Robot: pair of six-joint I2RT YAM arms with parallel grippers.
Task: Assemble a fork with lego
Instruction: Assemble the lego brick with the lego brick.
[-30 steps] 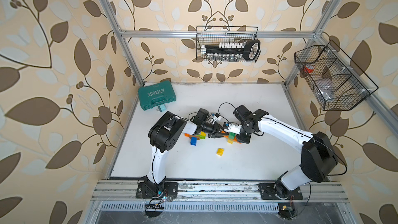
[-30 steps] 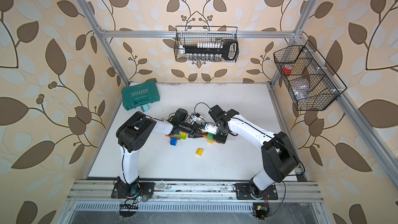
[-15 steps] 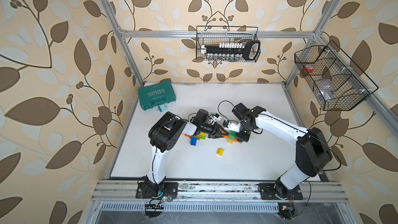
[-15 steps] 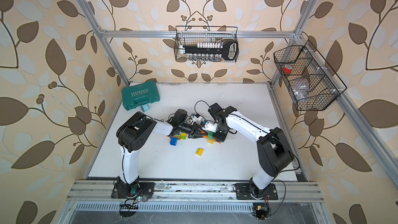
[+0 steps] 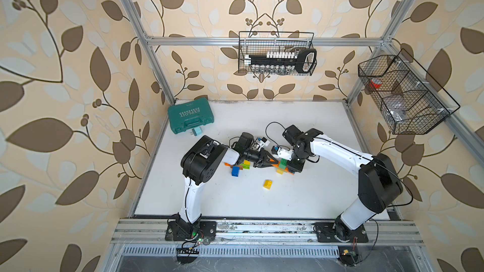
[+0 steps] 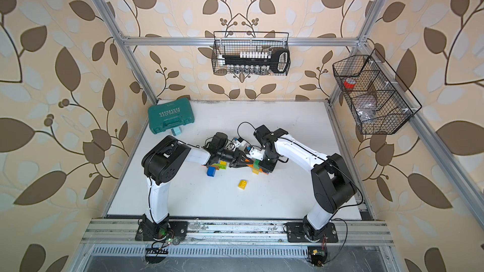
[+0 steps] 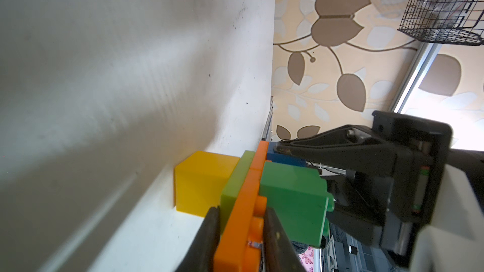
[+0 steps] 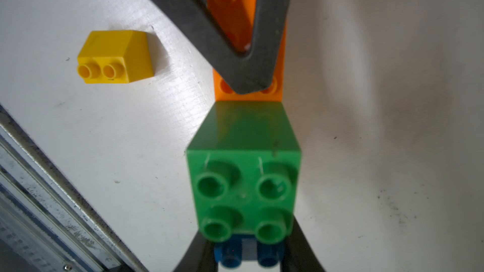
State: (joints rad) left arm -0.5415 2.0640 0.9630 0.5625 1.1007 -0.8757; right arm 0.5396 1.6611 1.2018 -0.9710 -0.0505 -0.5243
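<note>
A lego assembly (image 5: 282, 165) lies mid-table: a long orange plate (image 7: 243, 205) carrying a green brick (image 8: 243, 179), with a blue brick (image 8: 247, 255) beyond it and lime and yellow bricks (image 7: 201, 181) on the plate's other face. My left gripper (image 7: 242, 213) is shut on one end of the orange plate. My right gripper (image 8: 247, 252) is shut on the blue brick at the other end. In both top views the two grippers meet tip to tip over the assembly (image 6: 258, 166). A loose yellow brick (image 5: 267, 184) lies nearer the front.
A small pile of bricks, blue (image 5: 235, 171), yellow-green (image 5: 246, 164) and orange, sits under my left forearm. A teal tool case (image 5: 190, 118) stands at the back left corner. Wire baskets (image 5: 277, 53) hang on the back and right walls.
The right arm's elbow has swung slightly inward. Both grippers stay shut on the assembly at nearly the same spot.
</note>
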